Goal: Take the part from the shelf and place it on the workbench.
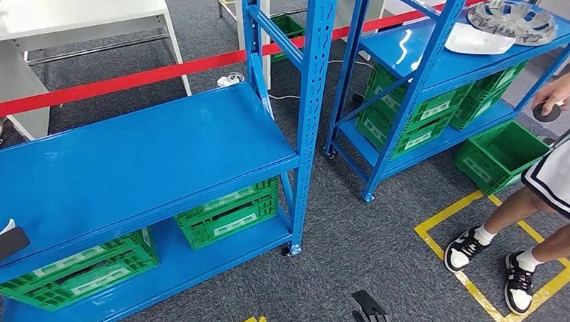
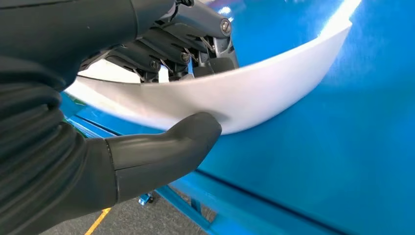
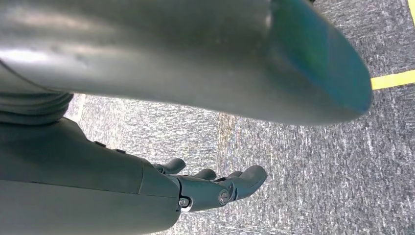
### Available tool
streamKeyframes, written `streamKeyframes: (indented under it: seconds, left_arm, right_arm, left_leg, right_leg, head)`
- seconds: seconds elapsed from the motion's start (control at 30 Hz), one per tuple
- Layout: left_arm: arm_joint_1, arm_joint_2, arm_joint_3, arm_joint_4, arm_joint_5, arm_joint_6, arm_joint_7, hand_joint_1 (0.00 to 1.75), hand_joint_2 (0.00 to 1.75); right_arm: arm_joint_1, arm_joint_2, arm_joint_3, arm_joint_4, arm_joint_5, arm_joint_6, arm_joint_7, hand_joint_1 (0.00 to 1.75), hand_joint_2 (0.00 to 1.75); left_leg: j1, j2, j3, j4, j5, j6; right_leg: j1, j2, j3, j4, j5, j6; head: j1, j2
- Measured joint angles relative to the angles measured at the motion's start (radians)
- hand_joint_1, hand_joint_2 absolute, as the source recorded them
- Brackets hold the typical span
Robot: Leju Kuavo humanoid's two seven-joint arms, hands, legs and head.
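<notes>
I see my left hand (image 2: 161, 98) holding one white curved part (image 2: 254, 93), thumb under it and fingers (image 2: 195, 54) over its rim, just above the near blue shelf (image 1: 139, 156) at its left edge. My right hand (image 3: 215, 188) hangs over grey carpet with fingers loosely curled around nothing. I count two blue shelves; the far shelf (image 1: 422, 51) carries a second white part (image 1: 479, 40) beside a grey ribbed wheel-like piece (image 1: 512, 20). Several green crates (image 1: 227, 213) sit low. A person's hand (image 1: 556, 92) holds a dark disc (image 1: 547, 113) to the right.
</notes>
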Motion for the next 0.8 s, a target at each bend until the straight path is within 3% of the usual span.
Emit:
streamKeyframes:
  seconds: [0.47,0.67,0.8]
  left_arm:
    - [0.001,-0.006,0.0,-0.006,0.009,0.026,-0.022,1.75,1.75]
    - [0.013,-0.013,0.0,-0.011,0.035,0.072,-0.083,1.75,1.75]
    - [0.022,-0.025,0.018,-0.018,0.14,0.111,-0.164,1.75,1.75]
  right_arm:
    - [0.0,0.0,-0.006,0.0,-0.004,0.0,-0.012,0.0,0.0]
    - [0.0,0.0,-0.012,0.0,-0.006,0.0,-0.012,0.0,0.0]
    - [0.0,0.0,-0.019,0.0,-0.007,0.0,-0.016,0.0,0.0]
  left_leg:
    - [0.0,0.0,0.0,0.0,0.0,0.0]
    - [0.0,0.0,0.0,0.0,0.0,0.0]
    - [0.0,-0.001,0.001,0.0,0.0,0.0]
  right_leg:
    - [0.0,0.0,0.0,0.0,0.0,0.0]
    - [0.0,0.0,0.001,0.0,0.0,0.0]
    - [0.0,-0.001,0.001,0.0,0.0,0.0]
  head:
    - [0.0,0.0]
    - [0.0,0.0]
    - [0.0,0.0]
